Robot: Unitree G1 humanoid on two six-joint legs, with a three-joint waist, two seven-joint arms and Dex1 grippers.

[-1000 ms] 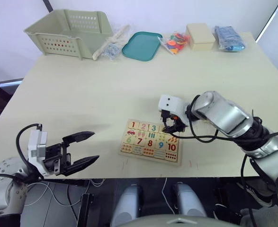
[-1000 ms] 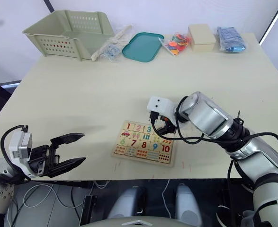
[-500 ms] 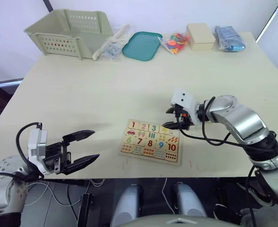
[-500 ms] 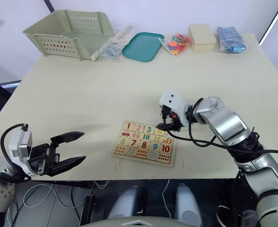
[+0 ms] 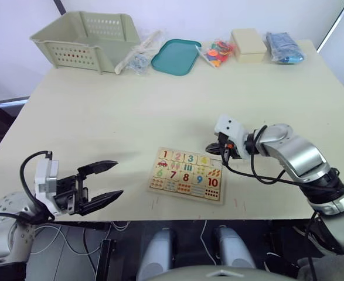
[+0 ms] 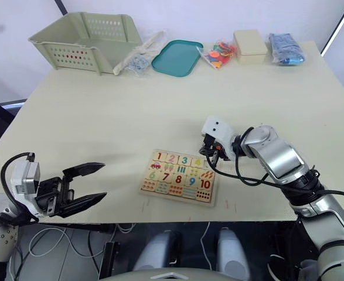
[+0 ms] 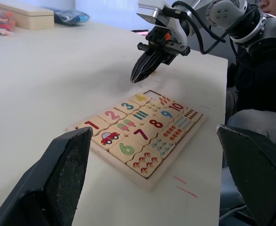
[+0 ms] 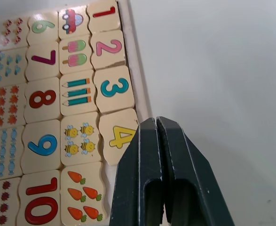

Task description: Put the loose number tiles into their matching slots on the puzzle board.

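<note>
The puzzle board (image 5: 186,174) lies near the table's front edge, right of centre. Number tiles 1, 2, 3 and a yellow 4 (image 8: 120,136) sit in the slots of its far row, above 6 to 10. The recess (image 7: 152,92) past the 4 looks bare in the left wrist view. My right gripper (image 5: 210,151) hangs shut and empty just above that far right corner of the board (image 8: 128,28), its tip (image 7: 135,77) pointing down at it. My left gripper (image 5: 118,180) is wide open and empty, over the front left of the table, well clear of the board.
Along the back edge stand a pale green basket (image 5: 84,41), a clear bag (image 5: 138,55), a teal tray (image 5: 176,57), a bag of colourful pieces (image 5: 217,51), a cream box (image 5: 248,45) and a blue bag (image 5: 283,48). Bare tabletop (image 5: 130,111) lies between them and the board.
My right gripper has left the 4 tile in its slot, drawn back a little to the right of the board's corner and shut. The left arm has stayed put.
</note>
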